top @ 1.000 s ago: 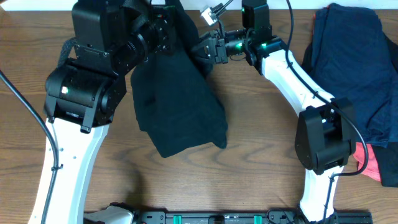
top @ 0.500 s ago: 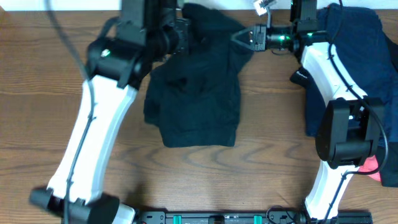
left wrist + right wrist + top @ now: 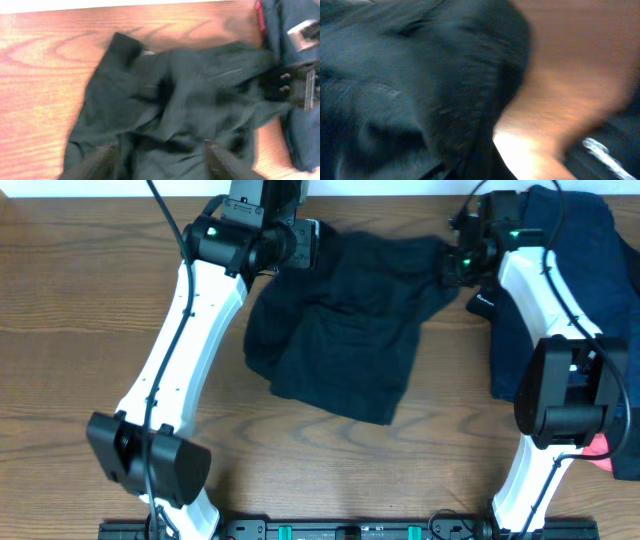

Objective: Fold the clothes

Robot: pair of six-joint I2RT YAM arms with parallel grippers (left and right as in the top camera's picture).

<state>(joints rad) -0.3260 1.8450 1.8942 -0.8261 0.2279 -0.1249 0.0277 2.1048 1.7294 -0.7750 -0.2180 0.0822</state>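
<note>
Wood-grain table (image 3: 80,330), rumpled soft black shorts (image 3: 340,330)

Plain black shorts (image 3: 340,340), navy-blue garments (image 3: 570,240), coral-pink garment (image 3: 598,448), brown wood-grain table (image 3: 60,380), white arms (image 3: 175,350) with black joints

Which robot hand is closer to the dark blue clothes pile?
Right. The right gripper sits beside the navy-blue fabric pile; the left gripper is across the black soft-fabric shorts.
</note>
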